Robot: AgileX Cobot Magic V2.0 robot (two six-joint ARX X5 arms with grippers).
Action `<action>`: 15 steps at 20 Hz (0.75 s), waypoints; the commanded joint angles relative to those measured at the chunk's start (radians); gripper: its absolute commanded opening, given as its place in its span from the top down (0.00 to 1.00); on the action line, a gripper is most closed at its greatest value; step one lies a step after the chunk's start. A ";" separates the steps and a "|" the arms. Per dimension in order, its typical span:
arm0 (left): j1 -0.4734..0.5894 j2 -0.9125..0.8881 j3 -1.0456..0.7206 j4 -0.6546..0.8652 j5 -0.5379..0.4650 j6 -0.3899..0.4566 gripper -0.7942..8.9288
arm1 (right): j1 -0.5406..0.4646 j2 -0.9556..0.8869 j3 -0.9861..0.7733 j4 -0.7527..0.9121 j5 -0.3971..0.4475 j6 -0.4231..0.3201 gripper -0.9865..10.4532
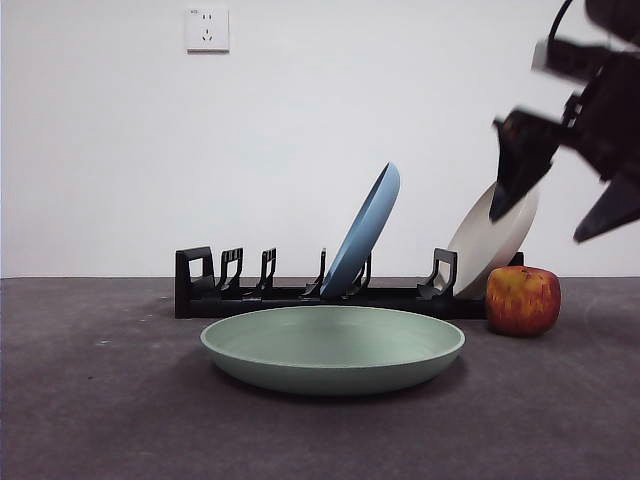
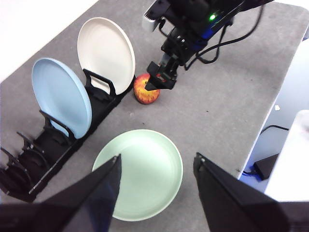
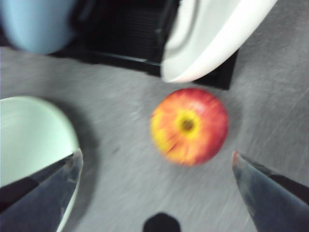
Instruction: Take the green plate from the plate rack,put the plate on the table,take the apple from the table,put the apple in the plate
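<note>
The green plate (image 1: 332,349) (image 2: 139,175) (image 3: 28,139) lies flat on the table (image 1: 90,400), in front of the plate rack (image 1: 290,294) (image 2: 55,150). The apple (image 1: 522,300) (image 2: 146,90) (image 3: 189,125) stands on the table by the rack's right end, beside the beige plate. My right gripper (image 1: 565,205) (image 3: 156,155) hangs open above the apple, one jaw on each side, not touching it. It also shows as the other arm's gripper (image 2: 161,79) in the left wrist view. My left gripper (image 2: 157,158) is open and empty, high over the green plate.
A blue plate (image 1: 364,232) (image 2: 61,96) leans in the middle of the rack, and a beige plate (image 1: 494,240) (image 2: 106,53) leans at its right end. The table's near edge has a cable and white equipment beyond it.
</note>
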 commanded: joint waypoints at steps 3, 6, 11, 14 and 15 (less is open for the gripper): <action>-0.002 -0.003 -0.004 -0.022 0.000 -0.026 0.66 | 0.004 0.122 0.004 0.102 0.028 0.002 0.24; -0.002 -0.003 -0.004 -0.020 0.000 -0.043 0.66 | 0.005 0.176 0.004 0.162 0.032 -0.001 0.24; -0.002 -0.003 -0.004 -0.020 -0.002 -0.043 0.66 | 0.005 0.236 0.004 0.239 0.058 -0.005 0.25; -0.002 -0.003 -0.004 -0.019 -0.002 -0.043 0.66 | 0.005 0.270 0.004 0.259 0.057 -0.005 0.25; -0.002 -0.003 -0.004 -0.019 -0.002 -0.043 0.66 | 0.005 0.276 0.004 0.261 0.058 -0.005 0.26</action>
